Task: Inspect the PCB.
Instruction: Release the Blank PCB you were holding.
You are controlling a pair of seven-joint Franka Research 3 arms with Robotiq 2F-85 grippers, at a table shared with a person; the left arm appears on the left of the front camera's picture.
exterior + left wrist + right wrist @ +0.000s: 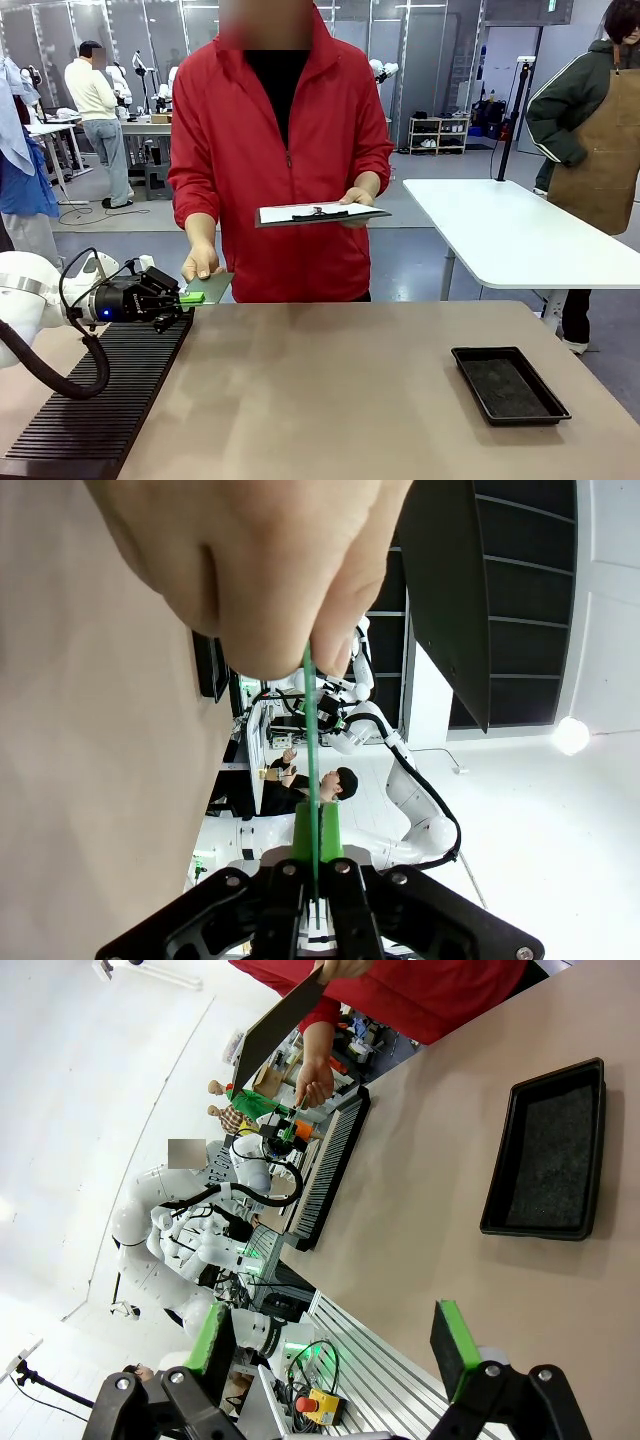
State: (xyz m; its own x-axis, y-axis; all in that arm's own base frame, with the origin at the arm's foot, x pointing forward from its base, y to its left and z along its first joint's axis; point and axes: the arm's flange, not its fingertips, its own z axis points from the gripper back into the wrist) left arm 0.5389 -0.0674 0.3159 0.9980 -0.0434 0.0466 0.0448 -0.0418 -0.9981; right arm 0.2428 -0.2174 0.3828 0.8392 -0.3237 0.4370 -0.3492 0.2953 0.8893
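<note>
Two holders share the PCB (210,288) at middle left: the left gripper (178,297) clamps its green-block edge, a person's hand (200,262) pinches the other; the right gripper (332,1338) stands released.

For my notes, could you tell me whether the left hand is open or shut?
Shut on the PCB: the left hand clamps its green edge; a person's fingers hold the other end.

Grey floor (430,195). White table (520,235) behind tan counter (330,400), right. Low shelf rack (438,135) at far wall. Cluttered workbench (48,127) far left.
</note>
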